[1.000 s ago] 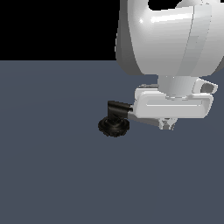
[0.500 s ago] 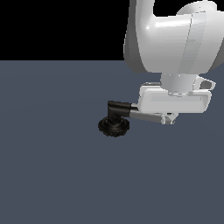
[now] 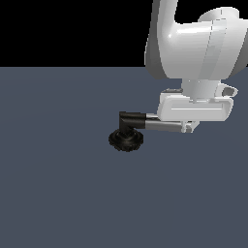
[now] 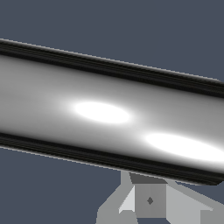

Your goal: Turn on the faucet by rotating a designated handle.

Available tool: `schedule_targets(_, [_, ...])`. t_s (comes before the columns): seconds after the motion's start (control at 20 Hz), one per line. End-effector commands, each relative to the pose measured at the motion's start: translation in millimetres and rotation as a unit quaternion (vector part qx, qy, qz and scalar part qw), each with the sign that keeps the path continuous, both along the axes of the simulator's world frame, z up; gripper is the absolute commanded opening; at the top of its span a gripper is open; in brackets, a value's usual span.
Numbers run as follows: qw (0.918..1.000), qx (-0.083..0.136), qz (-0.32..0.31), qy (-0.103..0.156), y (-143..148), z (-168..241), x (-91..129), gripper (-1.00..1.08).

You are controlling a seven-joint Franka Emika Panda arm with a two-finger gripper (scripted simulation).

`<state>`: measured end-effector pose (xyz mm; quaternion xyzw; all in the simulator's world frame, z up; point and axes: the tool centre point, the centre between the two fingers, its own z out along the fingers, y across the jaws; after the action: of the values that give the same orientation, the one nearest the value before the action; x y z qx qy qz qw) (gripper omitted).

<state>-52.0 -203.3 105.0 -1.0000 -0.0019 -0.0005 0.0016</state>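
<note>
The faucet stands mid-floor in the exterior view on its black ridged base (image 3: 126, 140), with a black elbow (image 3: 131, 119) above it. From the elbow the silver handle (image 3: 160, 125) runs toward the exterior view's right and passes under my white hand. My gripper (image 3: 189, 127) sits at the handle's far end, and only short finger stubs show below the hand. In the wrist view the handle (image 4: 109, 113) fills the picture as a shiny bar very close to the camera. A grey finger part (image 4: 149, 200) shows beside it. How the jaws stand is hidden.
A flat grey-blue floor (image 3: 58, 193) spreads around the faucet. The bulky white arm (image 3: 198, 43) rises over the exterior view's right side.
The arm and hand have shifted a little toward the exterior view's right, uncovering more of the silver handle. The base and elbow stay where they were.
</note>
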Motion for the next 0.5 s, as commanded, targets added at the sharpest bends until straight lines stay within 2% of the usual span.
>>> schedule_targets(0.0, [1.0, -0.002, -0.005, 0.0, -12.2, -2.3, 5.4, -1.0])
schedule_targets(0.15, [1.0, -0.001, -0.002, 0.0, -8.6, 0.2, 6.0, -1.0])
schedule_targets(0.45, [1.0, -0.001, -0.003, 0.0, -7.6, -0.1, 26.8, -1.0])
